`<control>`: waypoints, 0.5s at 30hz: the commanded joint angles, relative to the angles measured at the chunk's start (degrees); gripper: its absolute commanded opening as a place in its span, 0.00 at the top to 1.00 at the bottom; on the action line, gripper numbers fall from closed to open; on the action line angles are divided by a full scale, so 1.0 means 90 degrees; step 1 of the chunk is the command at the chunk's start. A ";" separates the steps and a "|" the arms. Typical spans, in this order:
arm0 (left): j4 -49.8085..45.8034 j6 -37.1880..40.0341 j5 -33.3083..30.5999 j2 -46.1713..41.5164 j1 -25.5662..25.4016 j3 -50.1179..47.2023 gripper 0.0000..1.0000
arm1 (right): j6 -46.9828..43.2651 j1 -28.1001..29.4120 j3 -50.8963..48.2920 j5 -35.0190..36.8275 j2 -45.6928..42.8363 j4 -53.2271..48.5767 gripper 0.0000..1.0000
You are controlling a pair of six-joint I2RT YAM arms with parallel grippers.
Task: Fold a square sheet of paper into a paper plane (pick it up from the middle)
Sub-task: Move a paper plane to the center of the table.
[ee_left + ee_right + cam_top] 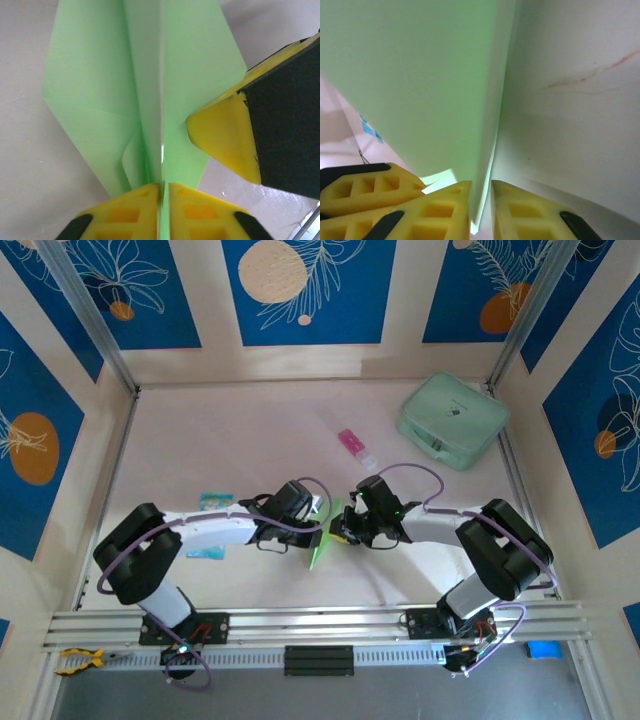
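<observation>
The square sheet of paper is folded into a pale lime-green paper plane (322,536) with a centre crease and slanted wings (100,75). It is held on edge above the middle of the table between both arms. My left gripper (316,530) (164,187) is shut on the centre crease from the left. My right gripper (341,530) (481,200) pinches the folded edge (420,75) from the right, with its jaws nearly together. A yellow right fingertip (225,140) presses against the wing in the left wrist view.
A mint-green case (452,420) sits at the back right by the wall. A small pink-and-white tube (357,448) lies behind the grippers. A blue-and-white packet (212,502) lies beside the left arm. Walls close the table on three sides.
</observation>
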 commanded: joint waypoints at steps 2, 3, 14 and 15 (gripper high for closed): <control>0.0309 0.0045 -0.0147 -0.0636 -0.0084 -0.0165 0.73 | 0.0043 -0.0063 -0.0135 -0.0147 -0.0105 0.0081 0.88; 0.0371 0.0044 -0.0161 -0.0734 -0.0079 -0.0202 0.70 | 0.0043 -0.0065 -0.0133 -0.0147 -0.0118 0.0076 0.89; 0.0395 0.0095 -0.0228 -0.0538 -0.0048 -0.0157 0.60 | 0.0049 -0.0075 -0.0133 -0.0156 -0.0107 0.0069 0.91; 0.0434 0.0098 -0.0184 -0.0467 -0.0045 -0.0148 0.59 | 0.0049 -0.0073 -0.0143 -0.0156 -0.0094 0.0068 0.91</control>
